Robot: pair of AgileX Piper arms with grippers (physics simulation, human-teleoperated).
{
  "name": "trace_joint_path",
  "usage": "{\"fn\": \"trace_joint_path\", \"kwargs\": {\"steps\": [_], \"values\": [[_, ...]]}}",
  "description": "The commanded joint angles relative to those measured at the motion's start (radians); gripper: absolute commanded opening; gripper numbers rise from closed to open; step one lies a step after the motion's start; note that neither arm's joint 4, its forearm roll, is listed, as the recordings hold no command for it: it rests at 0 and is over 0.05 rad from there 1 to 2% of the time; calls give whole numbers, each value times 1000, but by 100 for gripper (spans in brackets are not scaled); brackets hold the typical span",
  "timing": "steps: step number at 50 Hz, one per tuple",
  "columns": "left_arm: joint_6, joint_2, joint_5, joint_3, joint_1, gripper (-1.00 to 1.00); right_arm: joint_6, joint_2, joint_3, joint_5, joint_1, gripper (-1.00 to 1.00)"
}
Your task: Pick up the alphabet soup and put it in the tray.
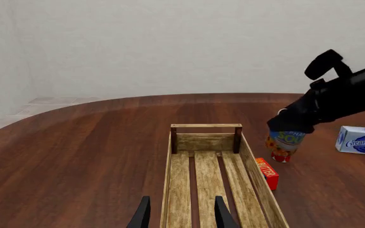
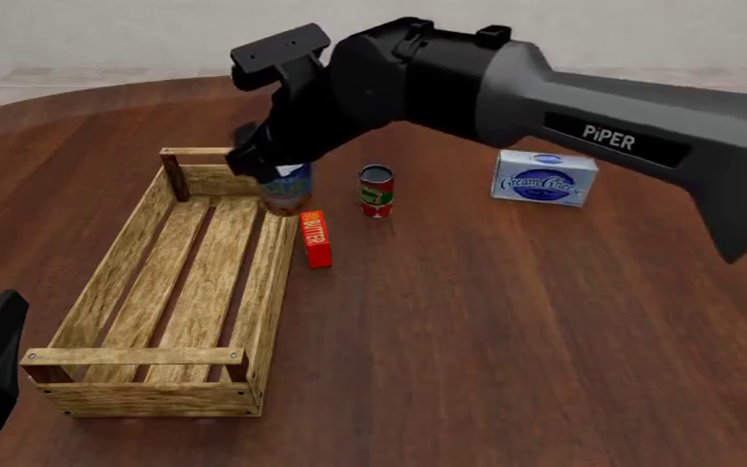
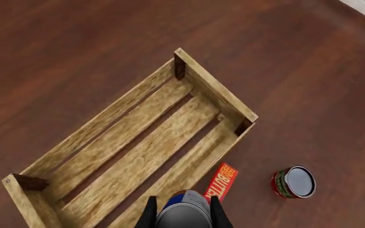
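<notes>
butter box [image 2: 316, 239] right of tray [image 2: 101, 292]

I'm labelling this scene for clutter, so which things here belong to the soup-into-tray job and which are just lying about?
Belongs to the job:
- alphabet soup, held in the right gripper
- tray, nothing inside it

Just lying about:
- small red-and-green can
- red butter box, beside the tray's right wall
- cream cheese box
- left gripper, open, holding nothing
</notes>
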Motion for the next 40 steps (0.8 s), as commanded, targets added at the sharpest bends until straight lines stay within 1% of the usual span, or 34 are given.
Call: {"fn": "trace_joint_path", "kwargs": {"steps": [1,21,40], "values": [[0,0,0,0,0,100,26,45,-70,15,35,-100],[0,0,0,0,0,100,43,143,-165,34,95,-100],[0,0,0,0,0,100,57,246,-245,50,110,-100]]}}
